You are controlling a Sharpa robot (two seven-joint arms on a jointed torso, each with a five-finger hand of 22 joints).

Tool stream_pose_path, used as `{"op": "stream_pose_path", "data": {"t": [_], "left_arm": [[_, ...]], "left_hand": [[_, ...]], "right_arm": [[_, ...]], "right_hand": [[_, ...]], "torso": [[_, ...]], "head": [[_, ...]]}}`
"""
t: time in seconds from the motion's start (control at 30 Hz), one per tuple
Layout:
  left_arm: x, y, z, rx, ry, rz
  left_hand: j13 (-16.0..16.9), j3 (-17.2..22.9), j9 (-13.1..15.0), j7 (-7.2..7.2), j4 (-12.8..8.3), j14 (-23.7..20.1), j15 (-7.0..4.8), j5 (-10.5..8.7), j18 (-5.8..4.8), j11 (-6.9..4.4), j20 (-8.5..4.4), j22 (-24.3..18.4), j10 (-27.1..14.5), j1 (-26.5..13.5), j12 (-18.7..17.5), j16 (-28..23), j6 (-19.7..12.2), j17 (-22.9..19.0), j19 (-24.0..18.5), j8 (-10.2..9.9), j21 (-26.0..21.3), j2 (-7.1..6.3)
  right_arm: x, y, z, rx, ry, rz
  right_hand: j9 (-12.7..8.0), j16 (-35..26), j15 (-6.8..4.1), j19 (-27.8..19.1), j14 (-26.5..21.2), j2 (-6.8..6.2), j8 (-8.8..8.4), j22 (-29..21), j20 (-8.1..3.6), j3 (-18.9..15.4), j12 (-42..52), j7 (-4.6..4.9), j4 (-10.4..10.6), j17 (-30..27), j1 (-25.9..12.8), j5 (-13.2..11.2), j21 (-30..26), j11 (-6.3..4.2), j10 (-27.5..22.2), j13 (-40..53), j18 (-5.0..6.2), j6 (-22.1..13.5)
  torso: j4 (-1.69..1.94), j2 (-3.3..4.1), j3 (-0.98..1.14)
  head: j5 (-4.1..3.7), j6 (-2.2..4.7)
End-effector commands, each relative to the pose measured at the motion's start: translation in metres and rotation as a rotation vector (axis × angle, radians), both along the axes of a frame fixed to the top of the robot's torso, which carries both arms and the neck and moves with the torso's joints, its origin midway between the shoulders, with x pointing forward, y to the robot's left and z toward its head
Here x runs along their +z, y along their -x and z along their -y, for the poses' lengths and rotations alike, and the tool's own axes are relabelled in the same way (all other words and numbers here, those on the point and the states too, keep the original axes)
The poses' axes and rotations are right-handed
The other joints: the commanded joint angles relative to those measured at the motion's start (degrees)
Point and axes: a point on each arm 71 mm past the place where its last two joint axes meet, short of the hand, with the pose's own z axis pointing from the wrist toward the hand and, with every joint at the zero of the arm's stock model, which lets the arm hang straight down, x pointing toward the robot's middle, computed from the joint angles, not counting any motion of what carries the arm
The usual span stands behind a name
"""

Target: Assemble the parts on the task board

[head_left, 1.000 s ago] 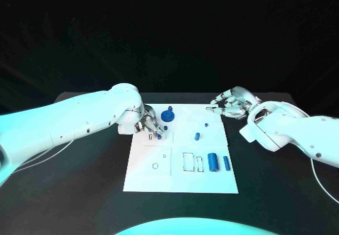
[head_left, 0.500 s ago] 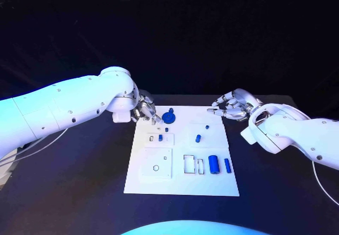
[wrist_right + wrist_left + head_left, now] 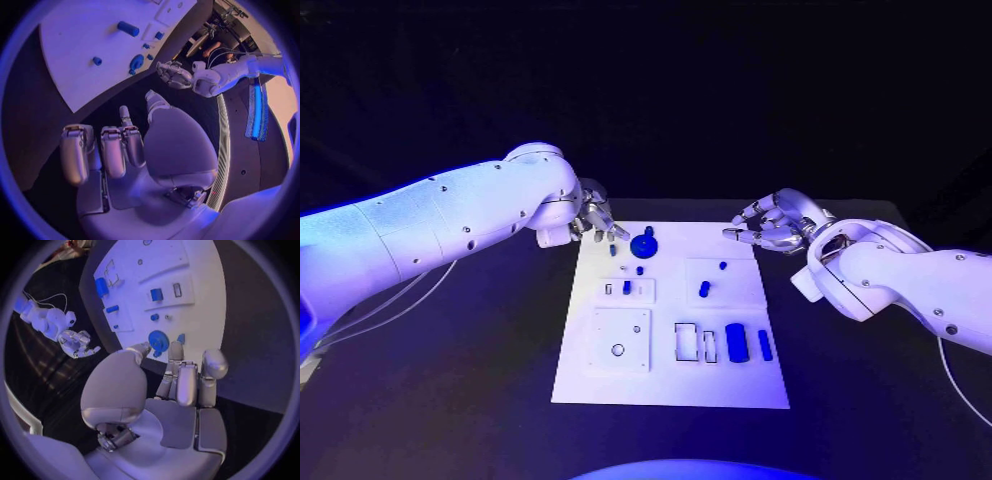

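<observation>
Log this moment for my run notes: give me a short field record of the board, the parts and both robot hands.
board: white task board lying flat on the black table
parts: round blue gear-like piece at the far end; large blue cylinder and slimmer blue bar lying near the right edge; small blue pieces mid-board
left robot hand: at the board's far left corner, beside the gear-like piece, holding nothing, fingers apart
right robot hand: off the board's far right corner, fingers curled, nothing in them
</observation>
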Motion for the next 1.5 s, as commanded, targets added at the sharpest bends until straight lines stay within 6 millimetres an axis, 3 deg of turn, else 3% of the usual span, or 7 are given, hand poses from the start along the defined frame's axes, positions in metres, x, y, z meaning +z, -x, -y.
{"op": "stream_pose_path", "data": {"t": [0.03,0.4,0.7,0.93,1.2,1.5], "left_arm": [[0.002,-0.006,0.001,-0.022,-0.007,0.065],[-0.014,-0.015,-0.003,-0.003,-0.044,0.016],[-0.026,-0.018,-0.008,0.017,-0.053,-0.036],[-0.028,-0.02,-0.011,0.028,-0.053,-0.052],[-0.03,-0.019,-0.01,0.025,-0.04,-0.071],[-0.032,-0.017,-0.008,0.016,-0.028,-0.099]], "left_hand": [[-0.08,-0.44,-0.18,0.07,0.11,0.02,0.4,0.3,0.69,0.24,0.32,0.02,-0.13,-0.28,-0.32,0.2,-0.09,0.88,0.08,-0.28,-0.13,0.01],[-0.45,-1.4,-0.97,-0.39,0.14,0.38,0.15,0.22,0.6,-0.12,0.29,0.65,0.18,-1.32,-0.04,0.74,2.13,1.5,0.62,0.85,0.23,0.72],[-0.61,-2.03,-1.29,-0.54,0.15,0.55,0.06,0.06,0.56,-0.23,0.21,0.86,0.27,-2.18,0.08,1.02,2.93,1.85,0.77,1.44,0.35,1.11],[-0.7,-2.3,-1.47,-0.59,0.16,0.53,0.02,0.03,0.55,-0.27,0.17,0.89,0.27,-2.71,0.13,1.05,3.18,1.82,0.78,1.69,0.37,1.56],[-0.74,-2.36,-1.52,-0.61,0.13,0.58,0.0,0.04,0.52,-0.3,0.15,1.05,0.29,-2.82,0.17,1.13,3.38,1.93,0.9,1.86,0.45,1.79],[-0.96,-2.36,-1.75,-1.09,-0.06,0.8,-0.3,0.13,0.44,-0.69,-0.02,1.5,0.43,-1.38,0.34,1.51,4.71,2.4,1.18,2.99,0.71,2.22]], "right_arm": [[0.0,0.001,-0.002,0.017,-0.001,0.008],[0.0,0.001,-0.003,0.019,-0.002,0.009],[0.0,0.001,-0.003,0.02,-0.002,0.009],[0.0,0.001,-0.003,0.02,-0.002,0.009],[0.0,0.001,-0.003,0.02,-0.002,0.008],[0.0,0.001,-0.003,0.021,-0.001,0.008]], "right_hand": [[0.09,-0.33,0.08,3.24,4.76,0.25,0.2,11.31,0.06,-0.22,-0.19,-0.04,-0.01,9.85,-0.18,0.32,-0.33,-0.09,2.94,11.85,1.07,-0.55],[0.1,-0.32,0.08,3.26,4.77,0.32,0.21,11.33,0.06,-0.22,-0.14,-0.04,-0.03,9.88,-0.11,0.39,-0.29,-0.09,2.98,11.89,1.06,-0.56],[0.1,-0.32,0.08,3.25,4.76,0.37,0.22,11.33,0.06,-0.23,-0.22,-0.04,-0.03,9.86,-0.07,0.43,-0.3,-0.09,2.93,11.83,1.07,-0.57],[0.11,-0.32,0.08,3.24,4.77,0.44,0.23,11.3,0.06,-0.22,-0.17,-0.04,-0.01,9.87,-0.06,0.46,-0.34,-0.09,2.96,11.87,1.07,-0.57],[0.11,-0.32,0.08,3.24,4.77,0.44,0.23,11.3,0.06,-0.22,-0.17,-0.04,-0.01,9.87,-0.06,0.46,-0.34,-0.09,2.96,11.87,1.07,-0.57],[0.11,-0.32,0.08,3.24,4.77,0.44,0.23,11.3,0.06,-0.22,-0.17,-0.04,-0.01,9.87,-0.06,0.46,-0.34,-0.09,2.96,11.87,1.07,-0.57]], "torso": [[-0.26,0.27,-0.09],[-0.29,0.36,-0.1],[-0.3,0.26,-0.11],[-0.15,0.19,-0.14],[-0.27,0.21,-0.09],[-0.16,0.21,-0.06]], "head": [[0.11,0.3],[0.19,0.18],[-0.17,0.18],[-0.35,0.27],[-0.12,0.18],[-0.03,0.16]]}}
